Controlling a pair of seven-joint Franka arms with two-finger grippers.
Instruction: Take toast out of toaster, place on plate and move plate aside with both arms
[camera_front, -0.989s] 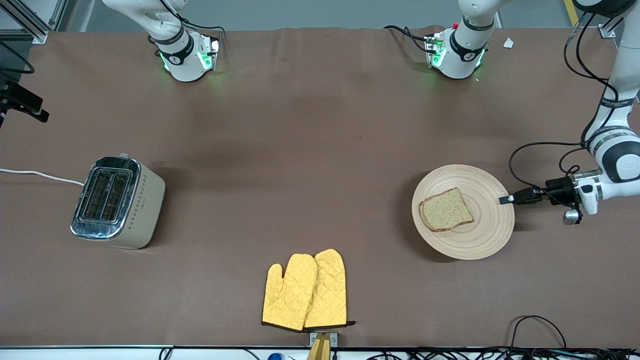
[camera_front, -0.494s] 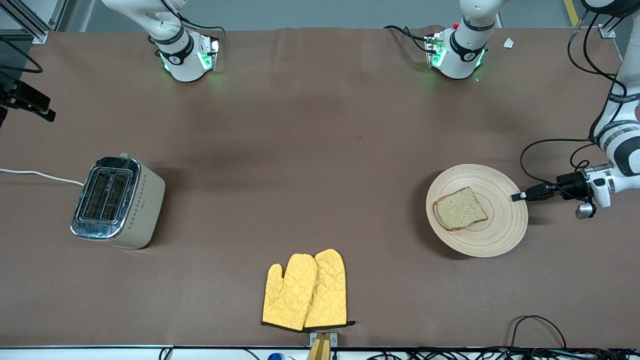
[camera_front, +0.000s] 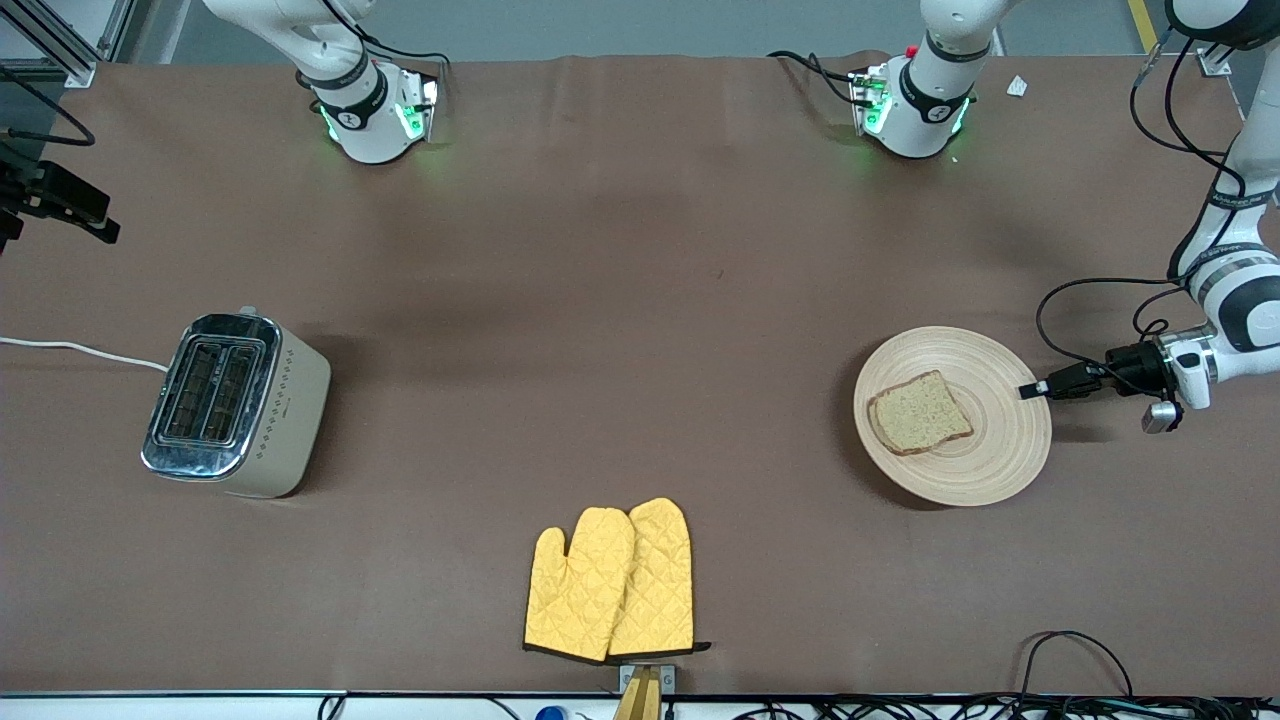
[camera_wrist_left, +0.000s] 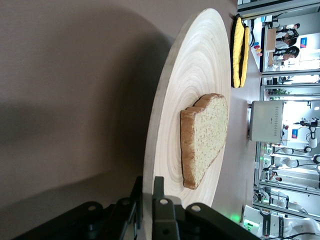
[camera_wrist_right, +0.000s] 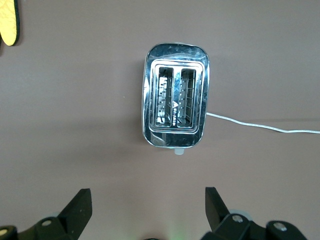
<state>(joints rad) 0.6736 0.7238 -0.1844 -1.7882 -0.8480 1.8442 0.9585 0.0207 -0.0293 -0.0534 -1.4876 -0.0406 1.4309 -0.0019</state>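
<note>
- Lying nearest the front camera: yellow oven mitts (camera_front: 610, 580), untouched on the bench (camera_front: 640, 300).
- Plate (camera_front: 952, 415), toward the left arm's end, appears tilted; toast (camera_front: 918, 412) rests on it. Left hand (camera_front: 1032, 389) is clamped on the plate's rim.
- Toaster (camera_front: 235, 405), slots empty, toward the right arm's end.
- Right hand (camera_wrist_right: 147, 210) waits over the toaster, fingers apart.
- Risk: the tilt could slide the toast off.
- Left wrist view and front view show the pinch on the rim.
</note>
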